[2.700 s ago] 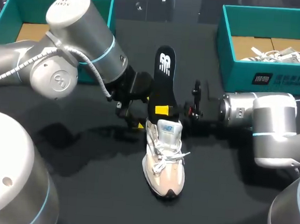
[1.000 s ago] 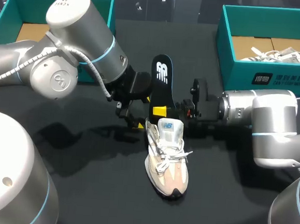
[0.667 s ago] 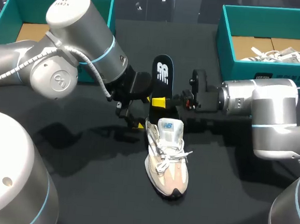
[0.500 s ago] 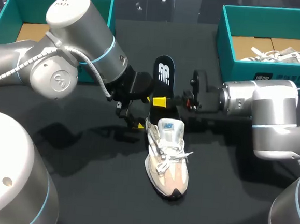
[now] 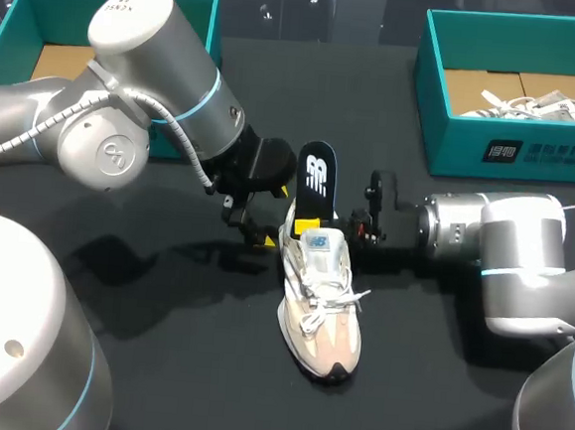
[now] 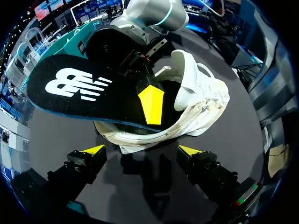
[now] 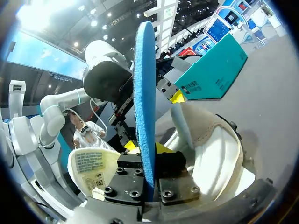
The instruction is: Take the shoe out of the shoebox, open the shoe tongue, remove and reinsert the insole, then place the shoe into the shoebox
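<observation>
Sneaker (image 5: 319,297): sat on table, tongue lifted. Insole (image 5: 315,177): clamped by right gripper (image 5: 310,224), sloped logo-up with front end in sneaker's opening, apparently for reinsertion. Left gripper (image 6: 142,150): fingers apart, behind sneaker's heel, likely as backstop.

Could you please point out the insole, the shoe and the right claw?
insole (image 5: 317,171), head view, on its logo.
shoe (image 5: 318,307), head view, on its laces.
right claw (image 5: 310,225), head view, on its yellow tip atop the insole.
</observation>
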